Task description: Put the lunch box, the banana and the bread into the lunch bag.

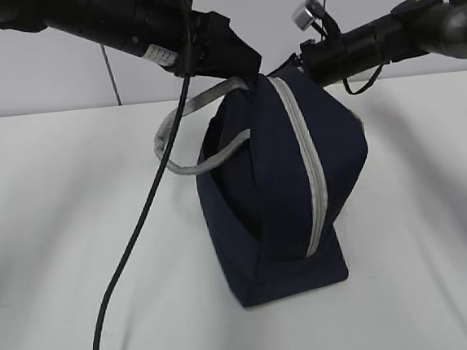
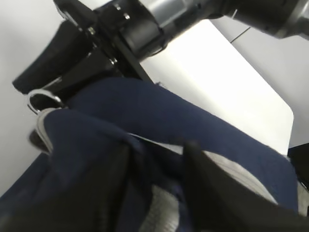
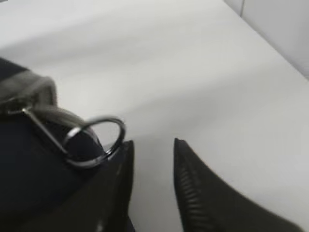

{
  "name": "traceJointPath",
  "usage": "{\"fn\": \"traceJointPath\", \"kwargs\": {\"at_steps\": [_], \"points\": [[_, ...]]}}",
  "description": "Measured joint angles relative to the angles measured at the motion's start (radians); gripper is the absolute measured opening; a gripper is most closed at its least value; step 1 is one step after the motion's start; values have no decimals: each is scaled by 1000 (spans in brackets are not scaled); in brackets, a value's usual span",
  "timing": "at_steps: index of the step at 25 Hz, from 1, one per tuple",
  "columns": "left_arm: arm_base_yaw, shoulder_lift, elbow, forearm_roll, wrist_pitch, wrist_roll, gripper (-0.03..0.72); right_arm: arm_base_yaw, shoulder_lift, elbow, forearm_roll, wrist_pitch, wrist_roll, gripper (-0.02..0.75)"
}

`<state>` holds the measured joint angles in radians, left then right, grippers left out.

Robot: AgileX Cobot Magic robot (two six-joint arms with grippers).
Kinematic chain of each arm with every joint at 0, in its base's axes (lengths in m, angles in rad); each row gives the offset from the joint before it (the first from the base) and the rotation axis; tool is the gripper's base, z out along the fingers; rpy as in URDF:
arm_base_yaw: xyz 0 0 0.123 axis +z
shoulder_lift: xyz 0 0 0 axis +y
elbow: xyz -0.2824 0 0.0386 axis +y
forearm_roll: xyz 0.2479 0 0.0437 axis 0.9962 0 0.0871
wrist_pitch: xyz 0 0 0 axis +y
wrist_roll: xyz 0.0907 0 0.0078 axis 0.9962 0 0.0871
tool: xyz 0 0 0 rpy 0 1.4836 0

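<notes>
Lunch bag (image 1: 282, 212) apparently mid-table (image 1: 59, 239)

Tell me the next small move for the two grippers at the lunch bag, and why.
Probably back both grippers up and away. The lunch bag stands on the table with its grey zipper strip closed. The right gripper has its jaws apart, the ring pull lying just outside them, and the left gripper looks open over the fabric.

A white table (image 1: 59, 239) carries the navy lunch bag (image 1: 278, 212), zipped shut.

Navy-blue lunch bag (image 1: 278, 212) — grey zipper strip (image 1: 308, 164), grey handles (image 1: 184, 151), silver ring pull (image 3: 94, 141)
</notes>
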<state>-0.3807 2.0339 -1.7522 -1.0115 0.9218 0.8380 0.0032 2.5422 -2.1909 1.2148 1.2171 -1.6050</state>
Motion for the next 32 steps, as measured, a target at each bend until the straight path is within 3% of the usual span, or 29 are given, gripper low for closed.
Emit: {"fn": "traceJointPath", "kwargs": {"at_steps": [2, 3, 6, 12, 15, 21, 25, 32], "points": [[3, -5, -4, 1, 9, -7, 482, -9, 4, -44, -2, -4, 81, 372], [7, -5, -6, 3, 14, -9, 536, -17, 4, -66, -2, -4, 125, 422], [35, -5, -7, 6, 28, -13, 610, -31, 4, -144, -2, -7, 285, 504], [106, -43, -9, 65, 40, -89, 618, -62, 4, -271, -12, -5, 758, 525], [121, -69, -9, 185, 41, -166, 618, -73, 4, -304, -62, -1, 922, 526], [123, -99, -9, 478, 52, -420, 611, -75, -38, -314, -321, 5, 1233, 527], [123, -130, -9, 622, 78, -571, 599, -75, -109, -314, -446, 13, 1393, 527], [123, -222, -9, 862, 200, -770, 591, -75, -260, -232, -492, 19, 1458, 527]]}}
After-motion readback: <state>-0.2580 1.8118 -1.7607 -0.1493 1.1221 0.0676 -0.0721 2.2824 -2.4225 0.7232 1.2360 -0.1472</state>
